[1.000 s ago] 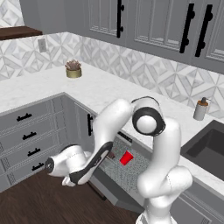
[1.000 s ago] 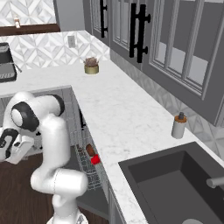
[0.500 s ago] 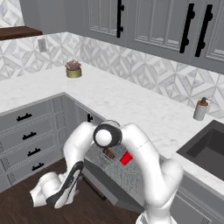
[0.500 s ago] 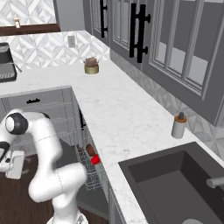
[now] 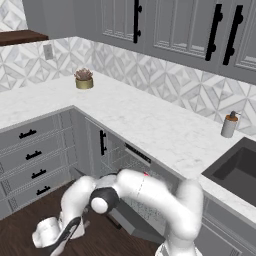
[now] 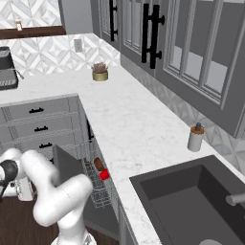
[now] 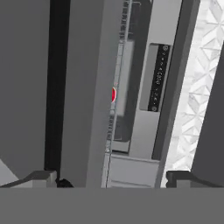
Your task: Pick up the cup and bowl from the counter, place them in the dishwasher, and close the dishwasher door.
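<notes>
Grey wire of the pulled-out rack [image 6: 98, 184] holds both task items in the right base view: the bowl [image 6: 98, 164] at about 11 o'clock of the cup [image 6: 104, 175], the two touching or nearly so. The dishwasher door [image 6: 67, 167] stands partly raised at 9 o'clock of the rack, its lower edge cut off behind the white arm. In the left base view the arm crosses the dishwasher [image 5: 131, 165], so the rack is mostly hidden and only a red sliver of the cup shows at the arm's upper edge; the bowl cannot be made out there. The gripper [image 5: 67, 235] hangs low over the dark floor at 7 o'clock of the door [image 5: 135, 222], its tips hard to separate against the arm. In the hand view the two finger tips [image 7: 41, 177] sit wide apart at the bottom corners with nothing between them, and the cup is a small red spot behind the door's edge.

Since half a second ago the arm has dropped further and swung under the door, which now stands higher than it did.
</notes>
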